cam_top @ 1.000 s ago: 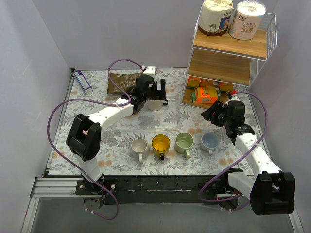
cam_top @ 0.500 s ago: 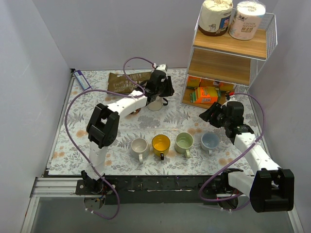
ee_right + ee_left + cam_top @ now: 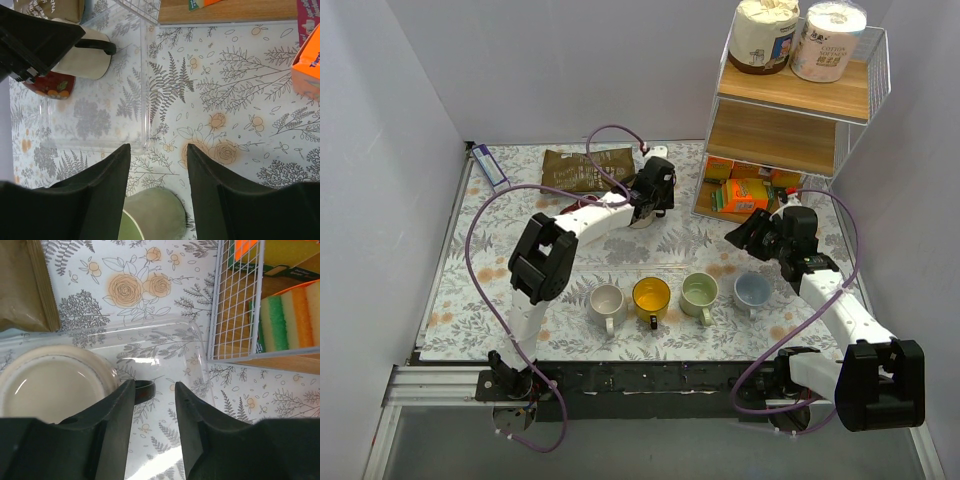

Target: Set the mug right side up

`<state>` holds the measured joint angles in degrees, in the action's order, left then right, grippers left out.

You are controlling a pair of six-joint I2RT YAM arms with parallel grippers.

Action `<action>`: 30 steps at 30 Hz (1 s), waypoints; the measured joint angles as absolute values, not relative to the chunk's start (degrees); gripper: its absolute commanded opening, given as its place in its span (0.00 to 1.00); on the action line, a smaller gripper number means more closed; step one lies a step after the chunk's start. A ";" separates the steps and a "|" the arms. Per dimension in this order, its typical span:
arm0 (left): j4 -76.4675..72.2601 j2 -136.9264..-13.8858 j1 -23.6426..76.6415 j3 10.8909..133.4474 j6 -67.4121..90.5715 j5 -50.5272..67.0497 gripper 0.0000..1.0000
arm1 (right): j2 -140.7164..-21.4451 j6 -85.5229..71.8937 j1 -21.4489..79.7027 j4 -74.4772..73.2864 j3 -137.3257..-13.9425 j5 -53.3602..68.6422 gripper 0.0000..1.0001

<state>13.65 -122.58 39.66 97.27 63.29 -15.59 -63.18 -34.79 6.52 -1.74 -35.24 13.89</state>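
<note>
- The left gripper (image 3: 154,385) was wide open a second ago; its jaws now stand narrow either side of the dark handle (image 3: 144,390) of the cream mug (image 3: 55,385). I cannot tell whether they pinch it.
- The mug stands at the back of the mat, between the brown packet (image 3: 22,285) and the wire rack (image 3: 235,305).
- The right gripper (image 3: 157,150), half open and holding nothing, hangs above the green mug (image 3: 150,215).

This looks like a robot lab's test booth dressed up as a kitchen. Plain walls (image 3: 390,150) box in a floral-clothed table (image 3: 470,300). Cabled robot arms (image 3: 840,310) are bolted to a metal rail (image 3: 430,384) at the near edge. A wire rack (image 3: 878,60) holding sponges (image 3: 290,315) stands far right.
</note>
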 measured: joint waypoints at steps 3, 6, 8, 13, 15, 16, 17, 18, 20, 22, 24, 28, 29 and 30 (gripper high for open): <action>13.45 -122.37 40.23 96.16 63.72 -18.04 0.39 | -63.22 -34.89 6.72 -1.32 -35.51 13.91 0.56; 13.56 -121.93 40.93 94.26 64.71 -19.77 0.38 | -63.22 -35.05 6.90 -1.15 -35.62 13.91 0.56; 13.76 -121.47 41.06 92.60 65.73 -20.71 0.38 | -63.22 -35.20 6.92 -1.15 -35.64 13.91 0.56; 15.33 -118.45 41.04 87.20 68.53 -21.74 0.39 | -63.22 -35.46 7.16 -1.13 -35.68 13.91 0.56; 16.03 -116.18 41.12 84.62 69.10 -21.89 0.40 | -63.22 -35.59 7.18 -1.10 -35.68 13.91 0.56; 16.64 -114.56 41.43 83.15 69.41 -22.09 0.41 | -63.22 -35.64 7.22 -1.10 -35.68 13.91 0.56; 16.99 -113.30 41.50 82.35 69.49 -22.20 0.43 | -63.22 -35.66 7.25 -1.08 -35.68 13.91 0.56; 17.32 -111.70 41.67 81.49 69.54 -22.41 0.45 | -63.22 -35.75 7.27 -1.08 -35.68 13.93 0.56; 17.91 -108.62 42.22 80.55 69.93 -23.16 0.51 | -63.22 -35.86 7.27 -1.06 -35.68 13.96 0.56; 18.37 -105.73 42.81 80.16 70.50 -23.64 0.54 | -63.22 -35.88 7.27 -0.97 -35.68 14.11 0.55; 18.87 -103.37 43.24 80.18 71.24 -24.27 0.58 | -63.22 -35.92 7.29 -0.80 -35.68 14.20 0.55; 21.74 -102.39 43.62 81.28 72.93 -26.11 0.70 | -63.22 -35.99 7.33 -0.27 -35.68 14.37 0.56; 23.49 -103.07 43.62 82.21 74.08 -26.96 0.70 | -63.22 -35.99 7.38 -0.23 -35.68 14.37 0.56; 24.84 -103.66 43.62 82.89 74.78 -27.57 0.72 | -63.22 -36.01 7.42 -0.21 -35.68 14.37 0.55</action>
